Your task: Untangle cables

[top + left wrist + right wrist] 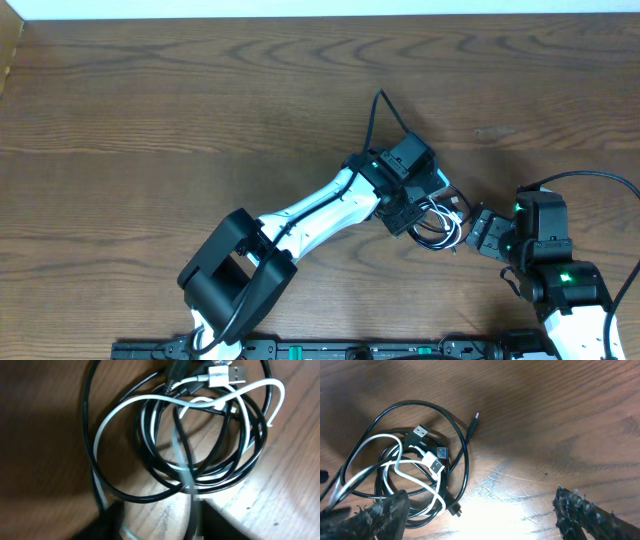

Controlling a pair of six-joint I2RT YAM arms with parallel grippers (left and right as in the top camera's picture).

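- Right gripper is spread wide with nothing between its fingers. One finger sits at the edge of the cable bundle.
- I see the left gripper right at the bundle. In its own camera, blurred strands run down toward its fingers, but I cannot tell whether it has closed on them.
- The black cable and white cable lie looped through each other on the wooden tabletop, between the two grippers.
- Several plugs cluster inside the coil.
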